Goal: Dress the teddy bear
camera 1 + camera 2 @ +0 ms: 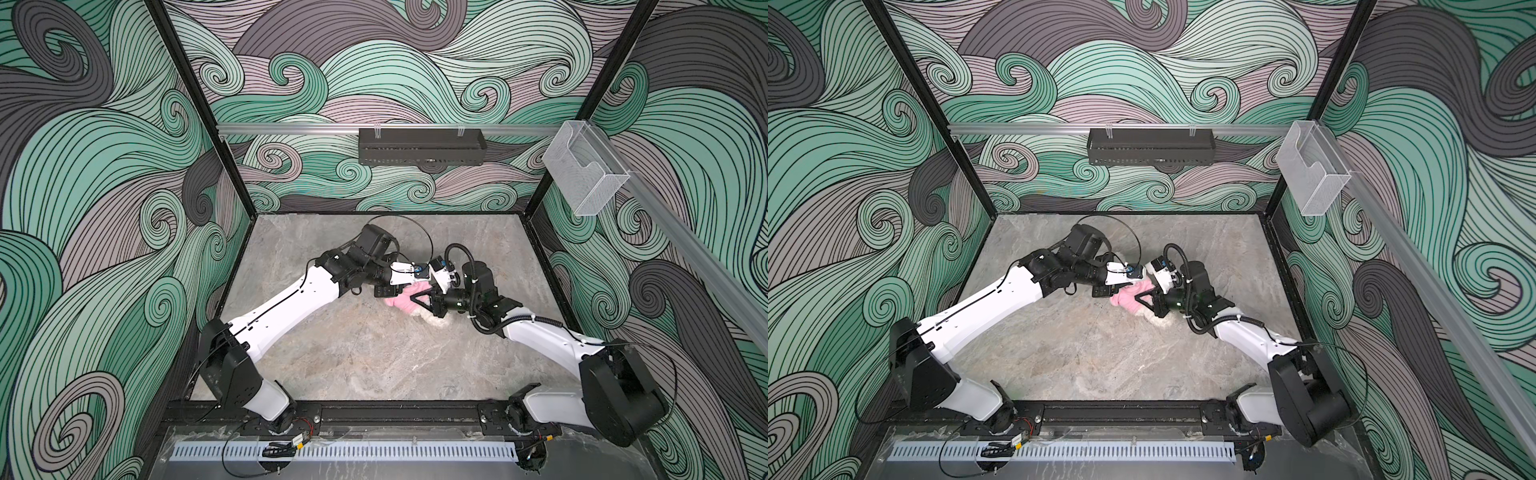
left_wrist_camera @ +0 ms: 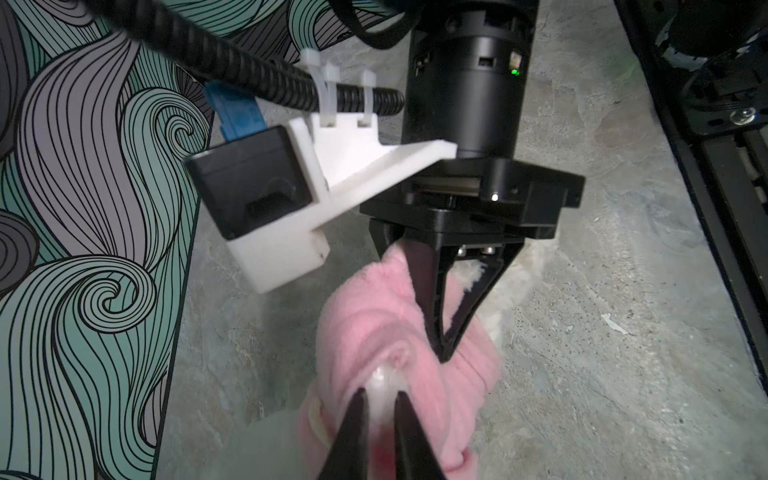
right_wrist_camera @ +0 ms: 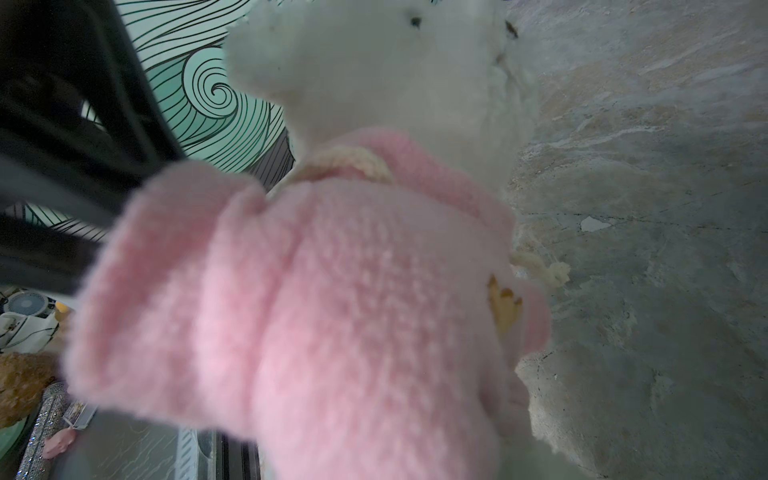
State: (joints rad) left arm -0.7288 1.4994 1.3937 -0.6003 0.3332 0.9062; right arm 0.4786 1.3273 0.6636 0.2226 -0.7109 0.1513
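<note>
The teddy bear [image 3: 374,62], white and fluffy, is held up above mid-table with a pink shirt [image 3: 332,311] over its body; its head sticks out of the collar. In both top views only a white bit of the bear [image 1: 434,319] [image 1: 1158,319] shows under the right arm, beside the shirt [image 1: 400,302] [image 1: 1124,300]. My left gripper [image 2: 380,401] is closing on a white paw that pokes out of a sleeve opening. My right gripper [image 2: 444,357] is shut on the shirt's fabric a little further along. Both grippers [image 1: 390,294] [image 1: 412,299] meet over the bear. The right gripper's own view is filled by the shirt, which hides its fingers.
The grey marble table [image 1: 353,353] is walled by wave-patterned panels. A black tray [image 1: 419,146] hangs on the back wall and a silvery wire-mesh holder [image 1: 586,174] on the right rail. A black rail [image 1: 395,411] runs along the front edge.
</note>
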